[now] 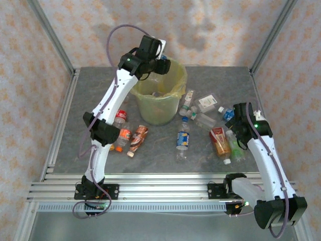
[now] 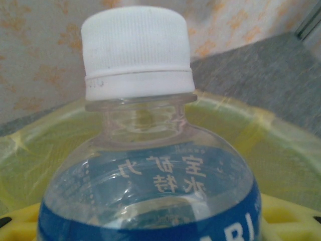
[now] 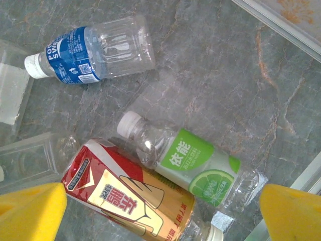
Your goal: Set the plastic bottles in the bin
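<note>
Nearest, the right jaws hung wide open above the green-labelled bottle (image 3: 193,168), marked 依能 beside a lime picture. It lay on the bench (image 3: 235,75) just beside the red-and-gold bottle (image 3: 130,201), which had Chinese lettering too slanted to read. Beyond them lay the blue Pocari Sweat bottle (image 3: 90,52). Farthest, at the yellow-lined rim of the bin (image 1: 150,108), the left jaws gripped 1 white-capped bottle (image 2: 150,201), whose label's Chinese characters showed in reverse.

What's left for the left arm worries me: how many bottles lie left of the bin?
3, beside the left arm: a red-labelled bottle farthest back, an orange-labelled bottle nearer, a brown-labelled bottle to its right. The arm may hide more.
</note>
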Robot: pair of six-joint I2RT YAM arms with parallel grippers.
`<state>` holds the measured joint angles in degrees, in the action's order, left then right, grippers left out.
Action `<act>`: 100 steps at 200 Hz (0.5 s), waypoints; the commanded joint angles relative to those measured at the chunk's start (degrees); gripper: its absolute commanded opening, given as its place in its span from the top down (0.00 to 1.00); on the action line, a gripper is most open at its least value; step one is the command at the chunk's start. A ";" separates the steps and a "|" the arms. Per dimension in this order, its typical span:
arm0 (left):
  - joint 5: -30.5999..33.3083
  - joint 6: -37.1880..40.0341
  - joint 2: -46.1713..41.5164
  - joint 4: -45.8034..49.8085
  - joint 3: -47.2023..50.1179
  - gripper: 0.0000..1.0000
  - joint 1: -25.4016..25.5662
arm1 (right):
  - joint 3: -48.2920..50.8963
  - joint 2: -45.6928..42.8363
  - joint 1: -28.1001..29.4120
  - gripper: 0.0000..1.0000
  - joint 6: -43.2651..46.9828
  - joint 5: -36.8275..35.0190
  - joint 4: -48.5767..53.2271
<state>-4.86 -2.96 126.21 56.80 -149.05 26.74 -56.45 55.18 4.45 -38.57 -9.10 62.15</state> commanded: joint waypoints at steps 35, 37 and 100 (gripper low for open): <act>5.68 5.62 2.35 5.00 -1.90 0.45 0.06 | 0.99 -0.77 -0.32 0.01 -0.72 0.72 0.10; 5.79 5.71 2.50 5.10 -1.82 0.45 0.06 | 0.99 -0.77 -0.32 0.01 -0.76 0.79 0.04; 8.90 7.18 6.00 6.73 0.29 0.45 0.06 | 0.56 -0.60 -0.38 0.01 -0.28 1.55 -0.79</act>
<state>1.21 2.15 131.74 60.93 -149.08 26.74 -56.34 55.05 4.45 -38.54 -7.44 61.56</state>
